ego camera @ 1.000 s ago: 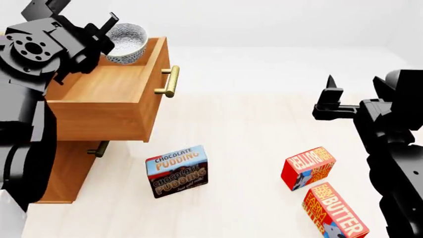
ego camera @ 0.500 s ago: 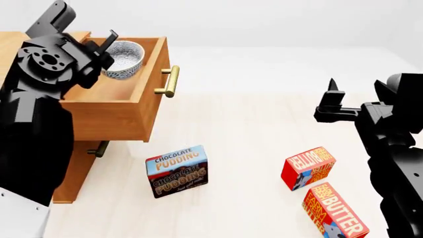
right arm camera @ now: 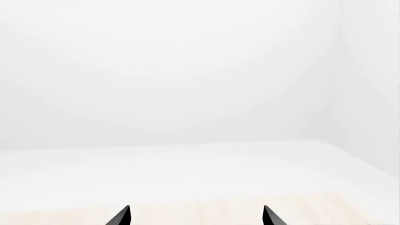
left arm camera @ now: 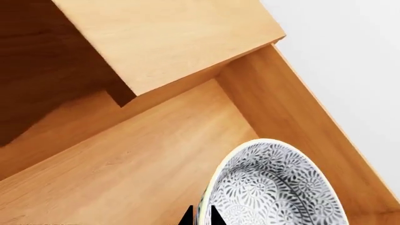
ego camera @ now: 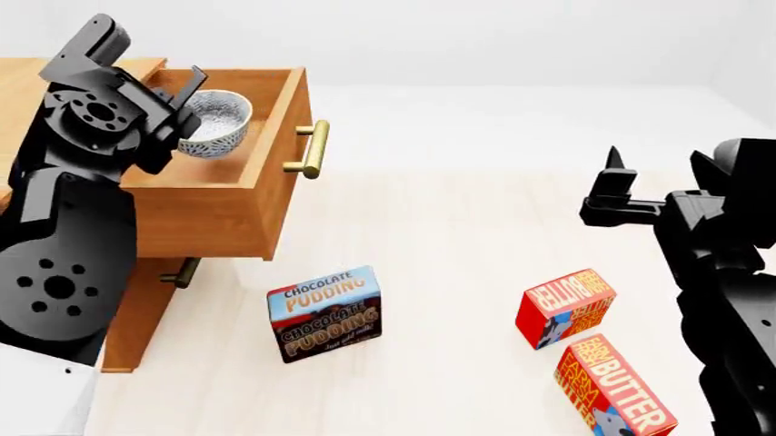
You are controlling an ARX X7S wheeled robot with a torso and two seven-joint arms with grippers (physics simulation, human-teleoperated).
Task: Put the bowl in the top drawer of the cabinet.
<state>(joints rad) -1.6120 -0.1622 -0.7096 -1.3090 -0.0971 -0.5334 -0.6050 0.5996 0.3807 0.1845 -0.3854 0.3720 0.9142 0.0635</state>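
The speckled white-grey bowl [ego camera: 218,123] hangs tilted inside the pulled-out top drawer [ego camera: 274,163] of the orange-brown cabinet [ego camera: 136,313], near the drawer's far corner. My left gripper [ego camera: 182,111] is shut on the bowl's rim. In the left wrist view both fingertips of this gripper [left arm camera: 201,218] pinch the rim of the bowl [left arm camera: 275,187], one inside and one outside, above the drawer floor [left arm camera: 125,164]. My right gripper [ego camera: 616,182] stands open over the pale floor at the right, holding nothing. The right wrist view shows this gripper [right arm camera: 196,215] with its tips far apart.
The brass handle [ego camera: 308,149] juts from the top drawer's front; the lower drawer's handle [ego camera: 182,272] sits beneath it. A chocolate pudding box [ego camera: 325,313] stands on the floor before the cabinet. Two butter boxes [ego camera: 612,386] lie near my right arm.
My left arm has carried the bowl down from above the drawer's far edge into the drawer. The right gripper has drifted slightly to the right.
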